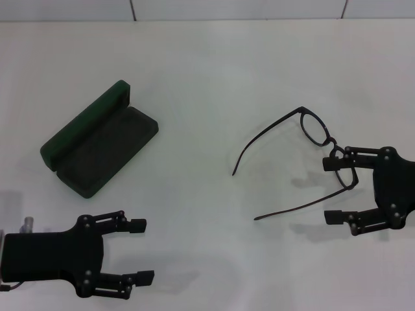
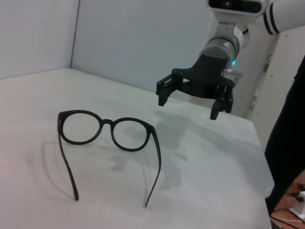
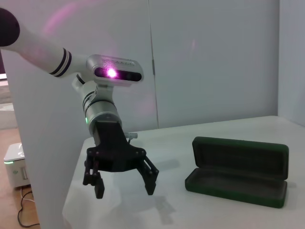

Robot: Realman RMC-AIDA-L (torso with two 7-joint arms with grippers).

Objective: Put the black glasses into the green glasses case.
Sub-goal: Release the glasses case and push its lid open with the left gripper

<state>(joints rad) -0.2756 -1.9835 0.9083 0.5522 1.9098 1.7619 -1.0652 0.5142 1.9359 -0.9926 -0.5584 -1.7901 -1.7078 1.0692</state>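
We see a plain white worktop (image 1: 194, 188) that fills almost the whole head view, with pale wall panels (image 1: 233, 9) along its far edge; the wrist views show the same light grey walls rising behind it.

The black glasses (image 1: 311, 162) lie unfolded on the right half of the worktop, lenses toward the right gripper (image 1: 337, 189) and both temple arms stretching away toward 8 o'clock. That gripper sits at about 4 o'clock of the head view, its fingers spread wide. The near lens lies just at its upper fingertip, and the nearer temple arm runs through the gap between the fingers; we cannot tell whether finger and frame touch. In the left wrist view the glasses (image 2: 107, 133) rest flat on the worktop, with the gripper (image 2: 189, 102) low above the surface behind them.

The green glasses case (image 1: 100, 139) lies open at about 10 o'clock, well apart from the glasses, lid standing up along its far-left side and the dark lining bare. The left gripper (image 1: 141, 251) sits at 7 o'clock, near the case, its fingers also spread and holding nothing.
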